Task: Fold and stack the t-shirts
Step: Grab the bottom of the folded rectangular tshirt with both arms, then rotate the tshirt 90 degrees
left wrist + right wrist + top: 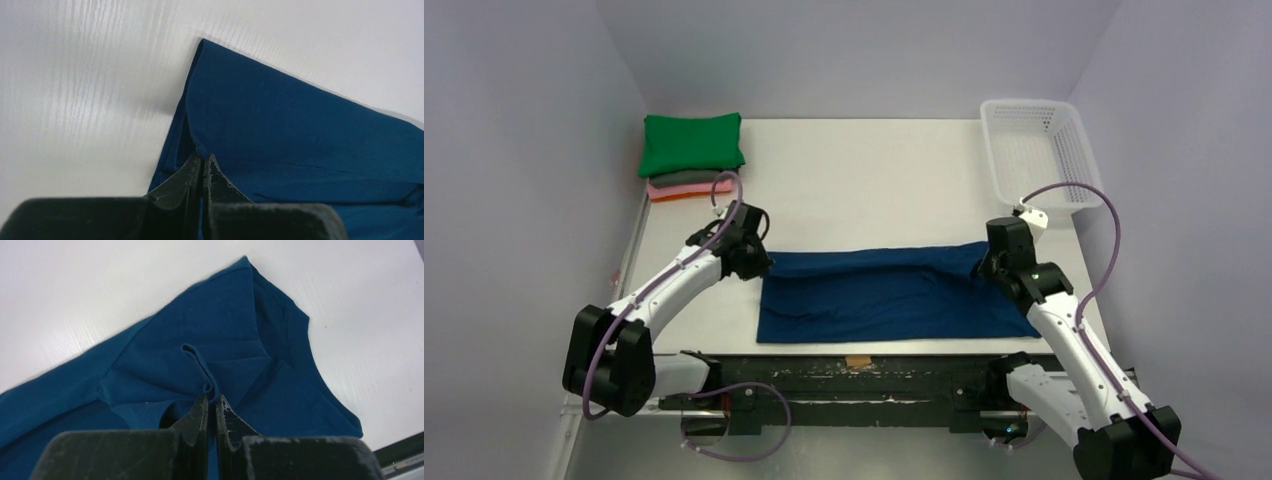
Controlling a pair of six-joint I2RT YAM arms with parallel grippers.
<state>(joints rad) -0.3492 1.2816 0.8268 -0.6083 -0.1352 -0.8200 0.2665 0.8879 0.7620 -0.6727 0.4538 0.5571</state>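
Observation:
A dark navy t-shirt [894, 292] lies spread as a wide band across the near middle of the table; no chest print shows. My left gripper [758, 262] is shut on the shirt's far left corner [202, 150]. My right gripper [986, 266] is shut on a fold of the shirt's far right edge [210, 387], with the cloth bunched up at the pinch. A stack of folded tees stands at the far left: green [691, 144] on top, grey [686, 179] under it, pink-orange [686, 192] at the bottom.
A white plastic mesh basket [1038, 150] stands at the far right corner. Bare white table [864, 185] lies between the stack and the basket. The dark front rail [854, 375] runs along the near edge.

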